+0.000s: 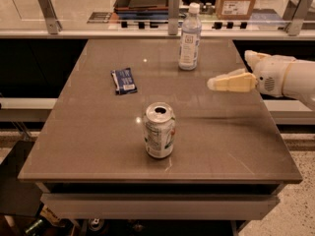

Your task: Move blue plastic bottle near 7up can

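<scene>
A brown counter [88,132] is seen from above its near edge. A tall, clear, pale-blue water bottle [189,38] with a white cap stands upright near the far edge, a little right of centre. Its long axis runs straight up, cap on top, label facing the viewer. A short silver and green soda can [159,130] stands upright near the front, left of the bottle's line and well apart from it, with its opened top showing. A flat dark-blue snack packet [124,80] lies to the left, between the two in depth. The robot's cream tool [230,70] reaches in from the right above the counter, near the bottle's right side but not touching it. Its two fingers look spread and hold nothing. The bottle is probably light, thin-walled plastic that gives under a hard squeeze, smooth and somewhat slippery, and tall enough to tip if pushed high up. A sensible hold would be around the labelled middle of the body, one finger on either side, to keep it steady on the way to the can.
</scene>
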`<action>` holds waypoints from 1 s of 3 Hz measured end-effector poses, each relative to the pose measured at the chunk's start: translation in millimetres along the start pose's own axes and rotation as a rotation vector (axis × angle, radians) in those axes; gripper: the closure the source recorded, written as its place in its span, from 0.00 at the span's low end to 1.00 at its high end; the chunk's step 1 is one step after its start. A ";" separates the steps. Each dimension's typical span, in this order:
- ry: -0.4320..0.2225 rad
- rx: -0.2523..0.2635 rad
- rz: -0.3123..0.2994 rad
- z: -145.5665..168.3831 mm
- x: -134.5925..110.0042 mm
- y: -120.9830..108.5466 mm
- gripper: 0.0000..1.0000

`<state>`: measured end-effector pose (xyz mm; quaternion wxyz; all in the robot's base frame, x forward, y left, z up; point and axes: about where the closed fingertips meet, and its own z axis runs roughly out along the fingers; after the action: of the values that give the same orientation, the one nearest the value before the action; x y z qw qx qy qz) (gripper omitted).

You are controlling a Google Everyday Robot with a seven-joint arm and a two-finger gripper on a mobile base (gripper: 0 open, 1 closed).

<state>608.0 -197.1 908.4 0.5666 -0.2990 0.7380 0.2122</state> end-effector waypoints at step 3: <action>-0.047 0.087 0.000 87.7 -25.9 -48.5 0.00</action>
<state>707.9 -170.2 911.2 0.5961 -0.2690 0.7331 0.1866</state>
